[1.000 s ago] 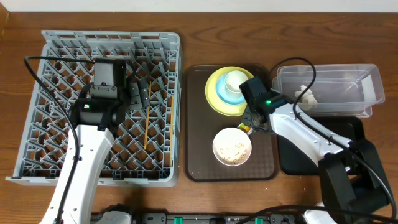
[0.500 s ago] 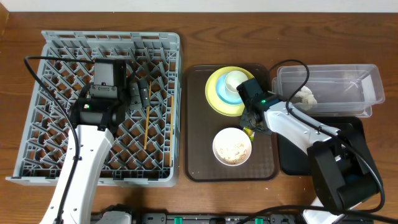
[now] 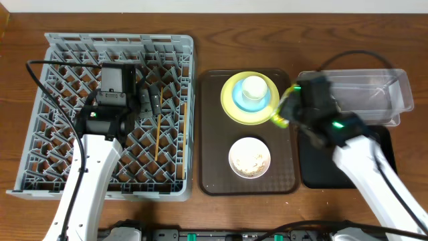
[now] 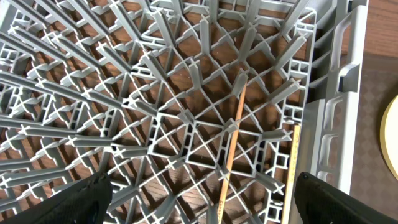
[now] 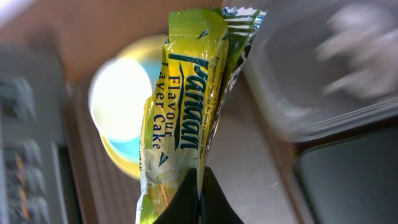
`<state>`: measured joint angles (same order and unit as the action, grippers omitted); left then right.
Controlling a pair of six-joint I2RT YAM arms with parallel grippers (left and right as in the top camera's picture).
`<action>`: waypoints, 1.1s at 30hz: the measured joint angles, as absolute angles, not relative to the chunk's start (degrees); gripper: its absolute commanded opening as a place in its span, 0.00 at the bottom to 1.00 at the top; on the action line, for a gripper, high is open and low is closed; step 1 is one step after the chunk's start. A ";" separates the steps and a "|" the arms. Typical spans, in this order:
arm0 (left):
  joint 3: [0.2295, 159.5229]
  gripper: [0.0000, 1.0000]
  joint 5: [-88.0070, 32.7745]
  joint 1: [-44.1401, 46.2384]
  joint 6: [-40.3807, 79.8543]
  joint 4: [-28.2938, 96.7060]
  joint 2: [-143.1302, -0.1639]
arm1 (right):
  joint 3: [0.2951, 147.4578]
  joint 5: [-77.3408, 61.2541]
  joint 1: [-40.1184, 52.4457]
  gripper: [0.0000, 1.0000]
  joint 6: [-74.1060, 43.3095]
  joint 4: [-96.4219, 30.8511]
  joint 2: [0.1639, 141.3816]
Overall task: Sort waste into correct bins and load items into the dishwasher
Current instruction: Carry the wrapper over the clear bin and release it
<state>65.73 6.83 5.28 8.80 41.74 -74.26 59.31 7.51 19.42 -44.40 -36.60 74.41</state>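
My right gripper (image 3: 289, 106) is shut on the yellow-green snack wrapper (image 3: 279, 119), which hangs above the gap between the yellow plate (image 3: 231, 102) and the clear tub (image 3: 374, 97). In the right wrist view the wrapper (image 5: 180, 112) is pinched at its lower edge by the closed gripper (image 5: 200, 186). A light blue bowl (image 3: 266, 102) and a small white cup (image 3: 254, 87) are stacked on the plate. The white bowl (image 3: 249, 157) holds rice crumbs. My left gripper (image 3: 148, 100) (image 4: 202, 193) stands open and empty over the grey dishwasher rack (image 3: 53, 154), where two chopsticks (image 4: 233, 143) (image 4: 291, 162) lie.
The brown serving tray (image 3: 214, 167) carries the plate stack and the white bowl. A shallow black tray (image 3: 311, 171) lies in front of the clear tub, partly under my right arm. The tub's left end is covered by that arm.
The right gripper closed on the wrapper beside the white bowl, lifted it off the brown tray and swung right toward the clear tub. The left arm has not moved.
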 measured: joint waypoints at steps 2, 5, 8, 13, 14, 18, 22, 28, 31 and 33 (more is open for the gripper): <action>65.73 0.94 6.83 5.28 8.80 41.74 -74.26 | 59.33 9.85 17.06 0.01 -44.27 -37.56 71.68; 65.73 0.94 6.83 5.28 8.80 41.74 -74.26 | 59.33 13.61 12.58 0.01 -44.25 -38.87 70.35; 65.73 0.94 6.83 5.28 8.80 41.74 -74.26 | 59.33 15.57 7.33 0.01 -44.23 -39.22 71.44; 65.73 0.94 6.83 5.28 8.80 41.76 -74.26 | 59.33 17.45 -0.71 0.02 -44.05 -39.11 75.57; 65.73 0.94 6.83 5.28 8.80 41.74 -74.26 | 59.33 17.61 -1.93 0.03 -44.05 -39.09 76.77; 65.73 0.94 6.83 5.28 8.80 41.74 -74.26 | 59.33 17.91 -4.75 0.21 -43.18 -38.26 81.56; 65.73 0.95 6.83 5.28 8.80 41.74 -74.26 | 59.31 17.78 -5.39 0.78 -40.69 -36.69 84.25; 65.73 0.94 6.83 5.28 8.80 41.74 -74.26 | 59.31 17.74 -5.41 0.95 -35.88 -35.53 84.40; 65.73 0.95 6.83 5.28 8.80 41.76 -74.26 | 59.31 16.25 -5.41 0.93 -33.30 -35.57 84.18; 65.73 0.94 6.83 5.28 8.80 41.74 -74.26 | 59.33 13.74 -5.41 0.80 -30.83 -35.94 83.44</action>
<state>65.73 6.83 5.28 8.80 41.74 -74.26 59.33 13.74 -5.41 -30.83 -35.94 83.44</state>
